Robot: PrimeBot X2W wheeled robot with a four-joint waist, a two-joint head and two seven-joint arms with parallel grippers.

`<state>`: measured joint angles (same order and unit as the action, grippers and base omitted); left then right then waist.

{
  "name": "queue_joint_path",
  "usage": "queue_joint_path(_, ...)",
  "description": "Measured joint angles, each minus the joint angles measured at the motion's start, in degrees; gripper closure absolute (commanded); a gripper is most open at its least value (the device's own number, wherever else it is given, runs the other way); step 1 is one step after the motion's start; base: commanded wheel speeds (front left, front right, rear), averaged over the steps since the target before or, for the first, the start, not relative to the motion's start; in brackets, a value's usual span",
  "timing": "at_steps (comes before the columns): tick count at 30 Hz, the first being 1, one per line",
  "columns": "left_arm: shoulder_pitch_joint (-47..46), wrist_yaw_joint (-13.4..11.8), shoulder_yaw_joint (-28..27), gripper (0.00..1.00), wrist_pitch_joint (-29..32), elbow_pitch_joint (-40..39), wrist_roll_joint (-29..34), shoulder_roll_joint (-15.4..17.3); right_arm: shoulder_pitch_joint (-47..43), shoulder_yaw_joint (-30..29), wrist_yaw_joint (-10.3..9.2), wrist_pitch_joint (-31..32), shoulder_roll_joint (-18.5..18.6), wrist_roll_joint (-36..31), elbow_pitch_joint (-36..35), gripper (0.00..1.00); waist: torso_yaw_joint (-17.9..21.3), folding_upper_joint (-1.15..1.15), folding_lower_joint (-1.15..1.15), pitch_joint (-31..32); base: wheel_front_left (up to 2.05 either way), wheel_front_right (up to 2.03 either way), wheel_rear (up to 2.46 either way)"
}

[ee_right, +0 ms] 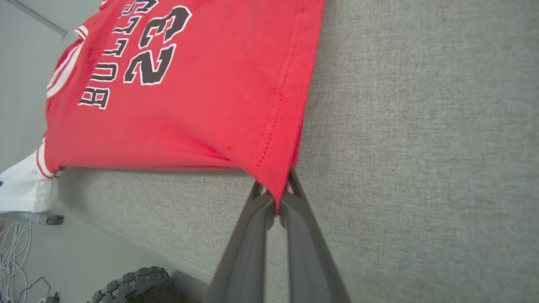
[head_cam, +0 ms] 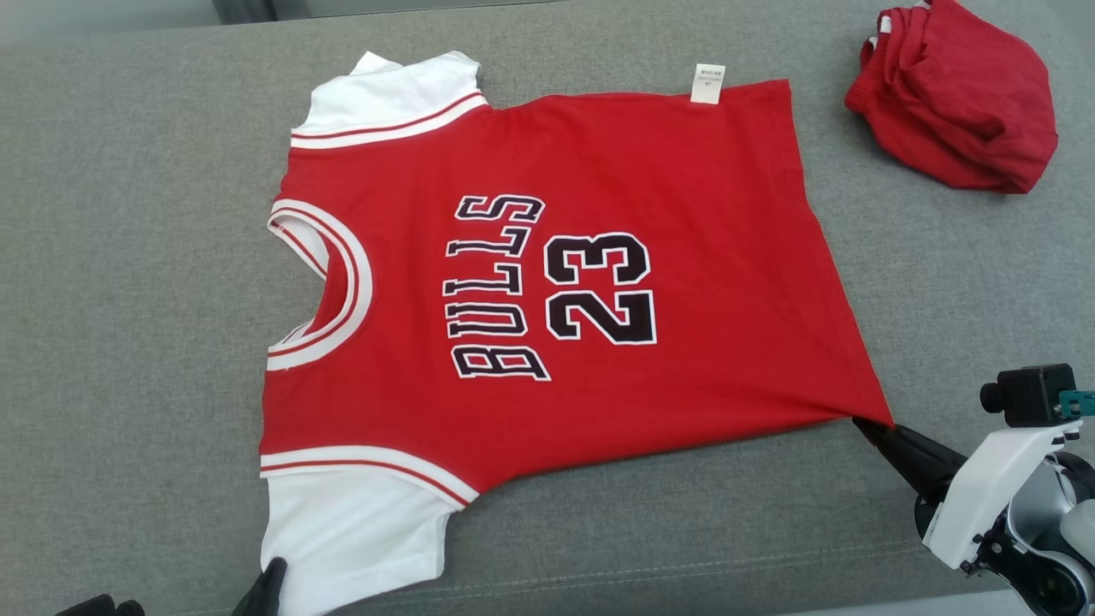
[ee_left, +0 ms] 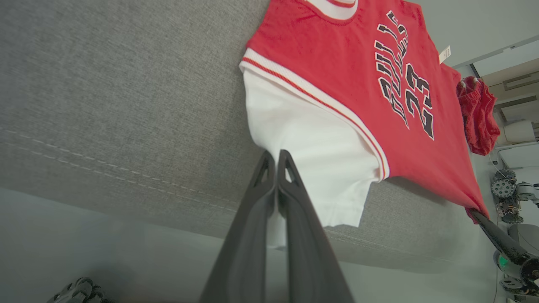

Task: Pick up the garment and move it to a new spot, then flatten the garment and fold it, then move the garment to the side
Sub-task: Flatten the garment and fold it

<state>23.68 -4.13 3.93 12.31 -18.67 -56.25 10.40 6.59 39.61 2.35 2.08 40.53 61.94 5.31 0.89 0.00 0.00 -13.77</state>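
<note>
Re Bulls 23 jersey [head_cam: 684, 171]: lies print-up across middle of grey upholstered bench [head_cam: 128, 257], collar toward left edge, hem toward right edge; long axis thus along the bench, side to side.

Re left gripper [head_cam: 272, 586]: sits at near edge, jaws pressed together on outer edge of near white sleeve [head_cam: 351, 530]; white cloth visible between the fingers [ee_left: 252, 219] in left wrist view.

Re right gripper [head_cam: 868, 425]: pinches near hem corner [head_cam: 868, 409], jaws closed tight on red cloth; draws that corner into a point toward near right corner of bench.

Both grips on the jersey's near long edge, one per end; bulk of cloth away from both sets of jaws, toward far edge.

Judged: flattening about done, fold pending. Probably calls for opening both grippers and letting go, jersey left flat and still unfolded.

Also a crumpled red garment [head_cam: 954, 94] at far right corner, well apart from jersey; keep clear.
</note>
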Motion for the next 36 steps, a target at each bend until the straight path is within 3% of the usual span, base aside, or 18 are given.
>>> queue_joint_path(1,-0.05,0.00,0.33,1.00,0.00,0.33,0.98,0.29,0.03,0.03,-0.01,-0.01,-0.03,-0.15,-0.02,0.93,0.20,0.00,0.00,-0.09,0.00,0.00,0.00)
queue_joint_path(3,-0.21,0.00,0.91,1.00,0.00,1.19,1.59,0.65,0.08,-0.01,-0.03,-0.03,-0.21,-0.58,-0.05,0.62,0.64,0.00,0.00,-0.25,0.00,0.00,0.00)
queue_joint_path(4,-0.22,0.00,1.35,1.00,-0.01,1.58,2.02,0.79,0.18,-0.02,-0.30,-0.07,-0.40,-0.69,-0.07,0.53,0.88,0.00,0.00,-0.33,0.00,0.00,0.00)
queue_joint_path(5,-0.25,0.00,1.65,1.00,-0.12,1.81,3.05,0.82,0.33,-0.03,-0.66,-0.25,-0.63,-1.12,-0.08,0.20,1.13,0.00,0.00,-0.38,0.00,0.00,0.00)
queue_joint_path(6,-0.32,0.00,1.77,1.00,-0.33,2.00,3.93,0.81,0.53,-0.04,-0.81,-0.64,-0.82,-1.67,-0.12,0.00,1.39,0.00,0.00,-0.43,0.00,0.00,0.00)
queue_joint_path(13,-1.93,-0.20,2.97,0.96,-1.35,3.68,7.84,1.27,1.63,-0.18,-1.56,-3.07,-1.41,-4.65,-0.13,0.00,3.61,0.00,0.00,-0.65,0.00,0.00,0.00)
queue_joint_path(16,-2.13,-0.26,2.96,0.80,-1.62,4.41,8.24,1.40,1.63,0.43,-1.94,-3.50,-1.82,-5.87,0.04,0.00,4.60,0.00,0.00,-0.69,0.00,0.00,0.00)
queue_joint_path(17,-2.16,-0.29,2.97,0.59,-1.79,4.72,8.31,1.41,1.62,0.56,-1.96,-3.59,-2.05,-5.97,0.10,0.00,4.92,0.00,0.00,-0.69,0.00,0.00,0.00)
queue_joint_path(18,-2.19,-0.55,3.00,0.50,-1.78,5.00,8.62,1.51,1.58,0.71,-1.99,-3.65,-2.27,-5.97,0.24,0.00,5.24,0.00,0.00,-0.69,0.00,0.00,0.00)
queue_joint_path(19,-2.21,-0.68,2.92,0.18,-1.78,5.20,8.67,1.62,1.44,0.88,-2.07,-3.79,-2.33,-5.97,0.41,0.00,5.53,0.00,0.00,-0.68,0.00,0.00,0.00)
queue_joint_path(20,-2.25,-0.68,2.80,0.00,-1.78,5.28,8.67,1.72,1.24,0.90,-2.44,-4.17,-2.38,-5.95,0.68,0.00,5.81,0.00,0.00,-0.67,0.00,0.00,0.00)
queue_joint_path(36,-3.53,-1.44,-2.34,0.00,-4.38,4.09,12.21,4.02,-1.19,-4.20,-4.99,-9.85,-0.55,-5.00,1.42,0.00,5.33,0.00,0.00,1.28,0.00,0.00,0.00)
